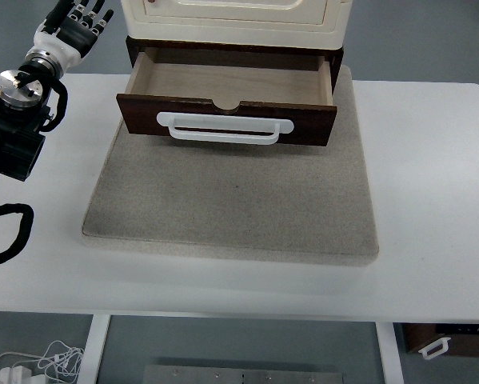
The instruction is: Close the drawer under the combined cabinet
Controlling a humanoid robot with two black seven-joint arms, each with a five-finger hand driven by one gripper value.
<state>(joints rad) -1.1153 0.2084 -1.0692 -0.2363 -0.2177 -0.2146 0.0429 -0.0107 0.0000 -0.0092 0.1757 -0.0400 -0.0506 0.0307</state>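
Note:
A cream cabinet (235, 20) stands at the back of a grey mat (231, 204). Beneath it a dark brown wooden drawer (227, 116) is pulled out toward me, its light interior empty. A white bar handle (225, 128) runs across the drawer front. My left hand (73, 26) is raised at the top left, well left of the drawer and touching nothing; its black and white fingers (87, 16) are spread. The right arm does not show.
The mat lies on a white table (431, 160). Black cable loops (3, 232) hang by the left arm at the left edge. Below the table's front edge, white cables lie on the floor, and a small brown drawer piece (443, 342) sits at the lower right.

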